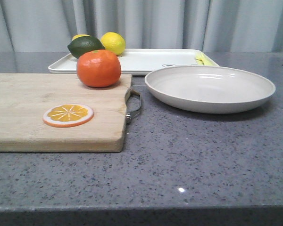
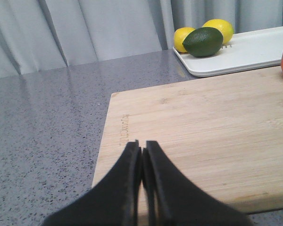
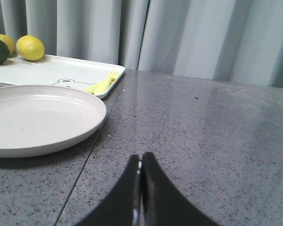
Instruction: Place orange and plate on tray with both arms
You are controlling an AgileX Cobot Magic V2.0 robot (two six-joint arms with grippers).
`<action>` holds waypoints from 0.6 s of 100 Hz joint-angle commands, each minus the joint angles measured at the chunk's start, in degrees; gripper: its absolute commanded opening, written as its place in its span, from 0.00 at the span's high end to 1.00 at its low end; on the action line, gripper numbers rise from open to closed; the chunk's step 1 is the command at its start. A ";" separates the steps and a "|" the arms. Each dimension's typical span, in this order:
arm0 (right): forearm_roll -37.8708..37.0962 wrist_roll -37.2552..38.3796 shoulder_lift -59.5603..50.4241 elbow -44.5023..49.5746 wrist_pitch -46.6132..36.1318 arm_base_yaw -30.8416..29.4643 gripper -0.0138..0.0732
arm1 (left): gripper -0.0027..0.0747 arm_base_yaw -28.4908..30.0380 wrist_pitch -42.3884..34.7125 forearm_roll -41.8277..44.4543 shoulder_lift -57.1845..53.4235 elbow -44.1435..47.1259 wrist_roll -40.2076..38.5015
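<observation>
A: Leftmost, a wooden cutting board (image 1: pixel 56 110) lying flat on the speckled grey countertop (image 1: pixel 188 160), metal handle (image 1: pixel 134 106) at its right end.
B: And on it?
A: Orange slice disc (image 1: pixel 68 115) toward the near middle. Whole orange (image 1: pixel 98 68) at the far right corner, resting upright on the wood, apart from the slice.
B: Behind the board?
A: White tray (image 1: pixel 146 61), along the back, just beyond the orange. At its left end a dark green lime (image 1: pixel 85 46) between two lemons (image 1: pixel 113 43), all bunched together. At its right end a pale yellow fork (image 3: pixel 101 84), beside a faint bear drawing.
B: Further right?
A: Beige plate (image 1: pixel 210 88), on the countertop, right of the board handle and in front of the tray's right half, near it but whether touching cannot be told. Nothing in it.
B: Grippers?
A: Left gripper (image 2: pixel 142 150) with black fingers pressed together, holding nothing, over the near edge of the cutting board. Right gripper (image 3: pixel 141 162) likewise closed tight on nothing, above bare countertop to the right of the plate. Grey curtain (image 1: pixel 179 23) across the back.
</observation>
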 commanded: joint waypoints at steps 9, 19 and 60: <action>-0.20 0.04 -0.59 -1.38 -9.29 -0.45 0.92 | 0.99 0.08 -7.70 -1.71 -1.93 0.55 -0.13; -0.20 0.04 -0.59 -1.38 -14.58 -0.45 0.92 | 0.99 0.08 -13.52 -5.69 -1.93 0.19 -0.13; 17.59 0.10 1.78 -21.89 16.31 -0.39 0.92 | 0.99 0.08 1.47 -17.60 2.59 -18.18 -0.24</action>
